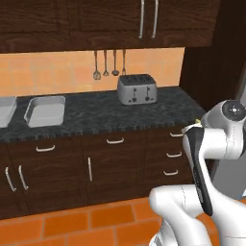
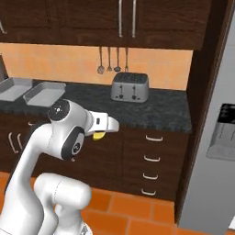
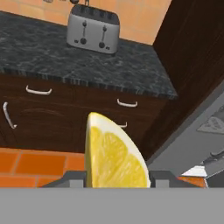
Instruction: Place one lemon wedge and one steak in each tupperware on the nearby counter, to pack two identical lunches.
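The hand view looks straight along the gripper [image 3: 117,178] and shows it half closed on a lemon wedge [image 3: 114,154], the yellow cut face towards the camera and the dark finger tips [image 3: 74,176] pressed against its two sides; the wedge is in the air in front of the drawers, not on the desk [image 3: 65,57]. The right base view gives only a small yellow bit of that lemon wedge [image 2: 98,135] under the white end of the arm, and the left base view gives just a pale sliver of it [image 1: 196,122] at the top of the arm, near the right end of the desk [image 1: 105,115]. The left base view has two grey containers at the far left of the desk, one [image 1: 45,111] whole and one [image 1: 6,111] cut by the picture edge; the right base view shows the same two containers [image 2: 43,93] [image 2: 13,88] side by side and right up against the arm in the picture. A silver toaster [image 1: 137,89] stands at the back of the black, grey-marbled desk against an orange tiled wall, with utensils [image 1: 109,65] hanging above it and dark wooden cupboards [image 1: 96,19] overhead. Under the desk run dark drawers [image 2: 153,156] with curved silver handles, the floor [image 1: 72,223] is orange tile, and the right base view adds a grey fridge [image 2: 215,151] at the right
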Tool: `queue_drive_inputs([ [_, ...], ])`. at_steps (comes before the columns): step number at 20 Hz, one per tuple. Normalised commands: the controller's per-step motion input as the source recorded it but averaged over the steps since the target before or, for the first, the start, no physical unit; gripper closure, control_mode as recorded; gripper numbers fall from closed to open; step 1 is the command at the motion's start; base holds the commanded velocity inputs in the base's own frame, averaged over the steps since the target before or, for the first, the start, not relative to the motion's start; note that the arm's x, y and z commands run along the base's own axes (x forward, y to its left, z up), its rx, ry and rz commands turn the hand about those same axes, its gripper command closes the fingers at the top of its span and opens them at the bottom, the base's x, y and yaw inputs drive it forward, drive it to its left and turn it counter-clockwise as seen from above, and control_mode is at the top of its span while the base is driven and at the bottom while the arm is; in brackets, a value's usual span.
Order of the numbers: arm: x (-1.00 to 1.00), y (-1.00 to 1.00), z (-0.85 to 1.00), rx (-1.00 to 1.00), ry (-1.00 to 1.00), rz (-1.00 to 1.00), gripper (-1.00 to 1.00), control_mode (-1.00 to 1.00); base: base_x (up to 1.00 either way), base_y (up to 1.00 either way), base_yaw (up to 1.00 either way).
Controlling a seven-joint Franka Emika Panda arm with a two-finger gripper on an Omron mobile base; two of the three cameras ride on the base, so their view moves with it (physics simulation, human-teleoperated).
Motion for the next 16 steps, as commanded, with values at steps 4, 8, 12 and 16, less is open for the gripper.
queue_drive_inputs([
  [4, 0.00, 0.00, 0.00, 0.00, 0.00, 0.00, 1.00, 1.00, 0.67, 1.00, 0.00],
  [8, 0.00, 0.00, 0.00, 0.00, 0.00, 0.00, 1.00, 1.00, 0.66, 1.00, 0.00],
  [12, 0.00, 0.00, 0.00, 0.00, 0.00, 0.00, 1.00, 1.00, 0.56, 1.00, 0.00],
  [16, 0.00, 0.00, 0.00, 0.00, 0.00, 0.00, 1.00, 1.00, 0.51, 1.00, 0.00],
])
